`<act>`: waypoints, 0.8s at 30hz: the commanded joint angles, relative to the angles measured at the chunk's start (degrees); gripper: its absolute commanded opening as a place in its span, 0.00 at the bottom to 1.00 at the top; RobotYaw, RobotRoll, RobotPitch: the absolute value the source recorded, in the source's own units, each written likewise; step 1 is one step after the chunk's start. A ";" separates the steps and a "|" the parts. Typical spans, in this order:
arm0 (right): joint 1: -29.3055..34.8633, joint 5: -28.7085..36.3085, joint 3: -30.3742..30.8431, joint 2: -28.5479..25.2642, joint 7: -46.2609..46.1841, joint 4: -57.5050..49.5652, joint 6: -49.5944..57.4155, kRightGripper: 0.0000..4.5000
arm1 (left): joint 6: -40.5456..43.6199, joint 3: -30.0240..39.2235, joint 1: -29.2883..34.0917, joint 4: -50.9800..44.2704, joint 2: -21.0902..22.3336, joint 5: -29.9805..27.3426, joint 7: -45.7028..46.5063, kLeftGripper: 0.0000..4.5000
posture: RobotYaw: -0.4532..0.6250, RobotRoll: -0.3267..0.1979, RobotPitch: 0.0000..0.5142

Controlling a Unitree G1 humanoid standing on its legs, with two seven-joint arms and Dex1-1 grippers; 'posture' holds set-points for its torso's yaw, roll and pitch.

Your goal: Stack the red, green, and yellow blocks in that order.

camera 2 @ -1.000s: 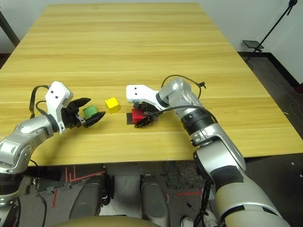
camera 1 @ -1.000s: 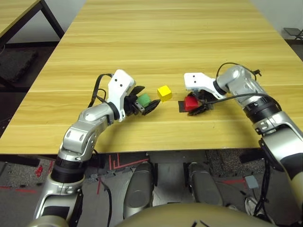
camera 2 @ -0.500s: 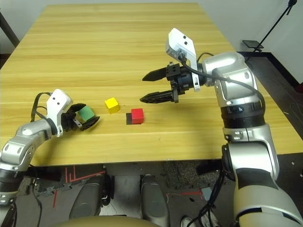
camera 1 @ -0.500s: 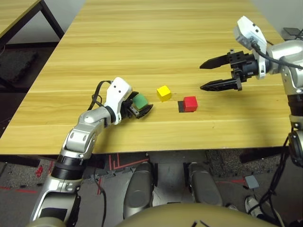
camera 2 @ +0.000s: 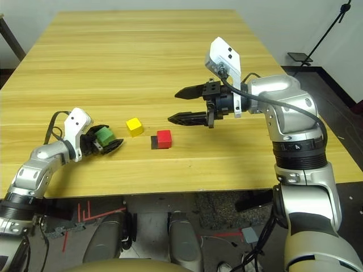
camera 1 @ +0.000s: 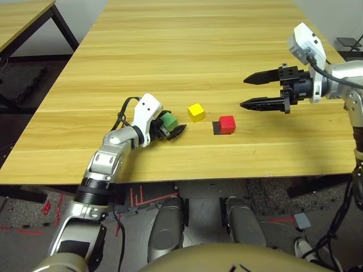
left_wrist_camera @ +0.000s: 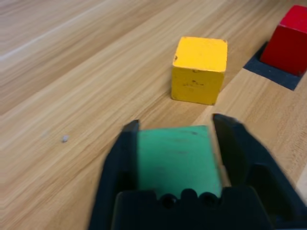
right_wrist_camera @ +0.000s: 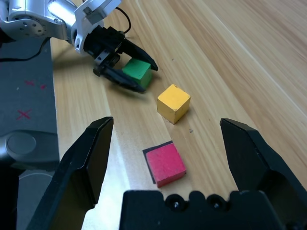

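My left tool (camera 1: 168, 127) is closing on the green block (camera 1: 168, 120); carrying it to the red block (camera 1: 227, 123), I risk nudging the yellow block (camera 1: 196, 111). My right tool (camera 1: 256, 92) hangs apart.

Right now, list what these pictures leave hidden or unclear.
- Small green cube: its sides are covered by the left gripper's black fingers in the left wrist view.
- Flat black square patch: mostly under the small red cube.
- Small yellow cube: its underside is hidden.
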 commanded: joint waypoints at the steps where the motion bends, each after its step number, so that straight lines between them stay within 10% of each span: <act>1: 0.72 1.13 -0.73 -1.18 -0.80 -0.62 -0.44 1.00 | 5.30 0.59 1.46 -2.83 0.98 -0.93 -0.05 0.47 | 0.65 0.33 0.11; 12: 6.28 3.72 -2.76 -3.71 -3.49 -2.60 0.57 1.00 | 11.84 -3.15 -11.12 -8.21 2.91 -3.81 -8.46 0.47 | 0.63 0.36 0.11; 24: 8.59 3.94 -4.08 -5.14 -5.19 1.03 -1.58 1.00 | -3.61 -13.43 -29.34 17.73 -8.26 -1.23 -28.36 0.47 | 0.56 0.30 0.09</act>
